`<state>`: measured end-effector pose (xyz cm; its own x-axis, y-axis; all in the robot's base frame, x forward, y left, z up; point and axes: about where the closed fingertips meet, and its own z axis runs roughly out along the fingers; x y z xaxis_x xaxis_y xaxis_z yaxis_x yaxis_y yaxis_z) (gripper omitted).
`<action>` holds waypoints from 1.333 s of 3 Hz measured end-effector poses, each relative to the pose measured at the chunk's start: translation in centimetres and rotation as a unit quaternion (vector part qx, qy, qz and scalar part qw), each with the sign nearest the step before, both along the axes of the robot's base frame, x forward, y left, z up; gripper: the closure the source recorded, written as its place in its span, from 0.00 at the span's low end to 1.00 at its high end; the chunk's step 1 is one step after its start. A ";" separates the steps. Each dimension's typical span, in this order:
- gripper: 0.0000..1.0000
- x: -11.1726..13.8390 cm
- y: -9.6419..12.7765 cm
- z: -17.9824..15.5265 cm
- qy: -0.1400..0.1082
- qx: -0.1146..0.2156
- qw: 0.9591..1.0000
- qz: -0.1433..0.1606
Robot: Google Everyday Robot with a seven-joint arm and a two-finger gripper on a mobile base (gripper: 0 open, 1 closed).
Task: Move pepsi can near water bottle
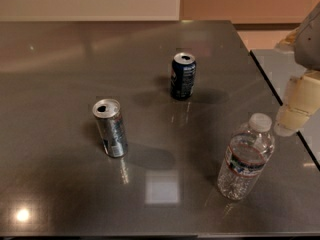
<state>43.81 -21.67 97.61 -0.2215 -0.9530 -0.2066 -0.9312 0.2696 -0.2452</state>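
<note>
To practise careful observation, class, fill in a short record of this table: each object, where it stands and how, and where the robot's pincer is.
surface: glossy dark grey table
pepsi can: short dark blue drink can, silver top, upright, back centre
silver can: silver-grey metal can, upright, left of centre, nearer the camera
water bottle: clear crinkled plastic, white cap, upright, front right
pincer: cream-coloured, at the right edge beside the bottle's cap, holding none of these
task state: pepsi can stands apart from the bottle
</note>
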 end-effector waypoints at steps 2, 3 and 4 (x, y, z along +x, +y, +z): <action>0.00 2.1 -0.1 0.0 -0.003 0.021 1.000 0.007; 0.00 4.7 0.3 -0.5 -0.009 0.039 0.999 0.024; 0.00 7.1 1.4 -1.7 -0.013 0.060 0.997 0.043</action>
<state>50.95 -20.26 95.90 -0.1327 -0.9367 -0.3240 -0.9460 0.2172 -0.2406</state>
